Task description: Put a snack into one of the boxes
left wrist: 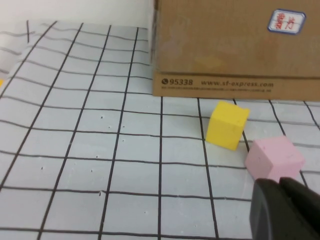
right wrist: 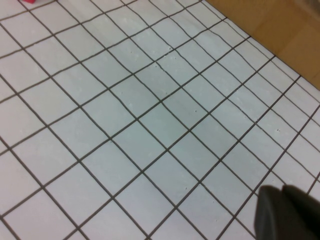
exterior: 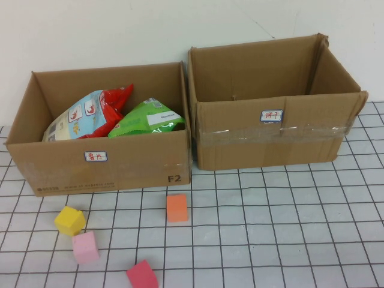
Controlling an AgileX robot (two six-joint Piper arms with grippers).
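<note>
Two snack bags lie in the left cardboard box [exterior: 120, 163]: a red and white bag [exterior: 90, 114] and a green bag [exterior: 148, 118]. The right cardboard box [exterior: 270, 141] shows no snack inside. Neither gripper appears in the high view. In the left wrist view my left gripper [left wrist: 279, 184] is shut and empty, well above the table just in front of a pink block [left wrist: 274, 157], near the left box's front [left wrist: 235, 45]. In the right wrist view my right gripper [right wrist: 283, 192] is shut and empty over bare gridded table.
Foam blocks lie on the gridded table in front of the left box: yellow [exterior: 70, 220], pink [exterior: 85, 247], orange [exterior: 177, 207] and red [exterior: 142, 275]. The yellow block [left wrist: 227, 124] sits by the pink one. A box edge [right wrist: 280, 25] shows in the right wrist view.
</note>
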